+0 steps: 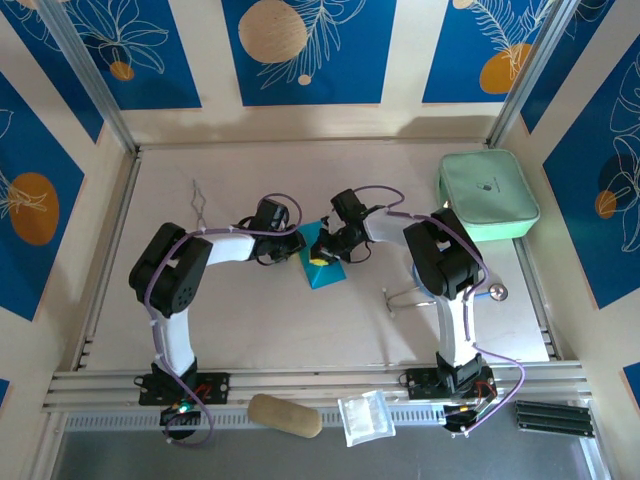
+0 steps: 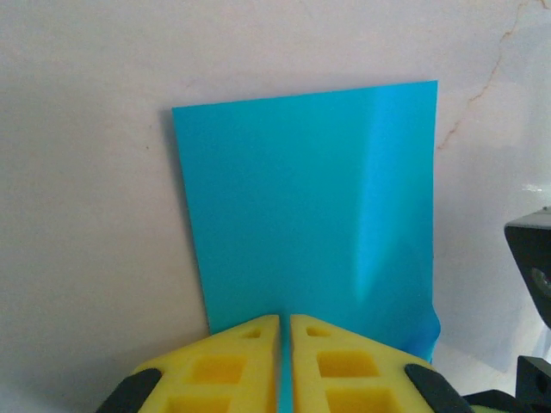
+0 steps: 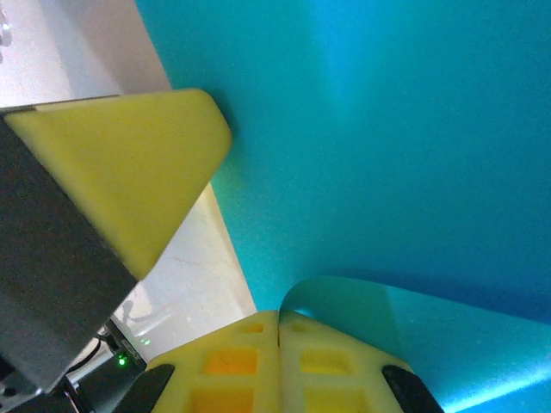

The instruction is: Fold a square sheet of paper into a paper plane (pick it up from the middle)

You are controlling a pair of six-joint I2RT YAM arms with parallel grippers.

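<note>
At table centre, between both arms: square sheet of paper, teal-blue, spread mostly flat with one soft bend showing as lighter band. Left gripper at sheet's left side, jaws slightly apart over the paper. Right gripper at sheet's right side, jaws pressed together, curled paper edge emerging from seam. Mint-green pouch far right, well apart from paper. Clear bag near table's near edge.

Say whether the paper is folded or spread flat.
Bent, not flat: the paper curls over where the right gripper pinches its edge. Sharp crease: cannot tell.
</note>
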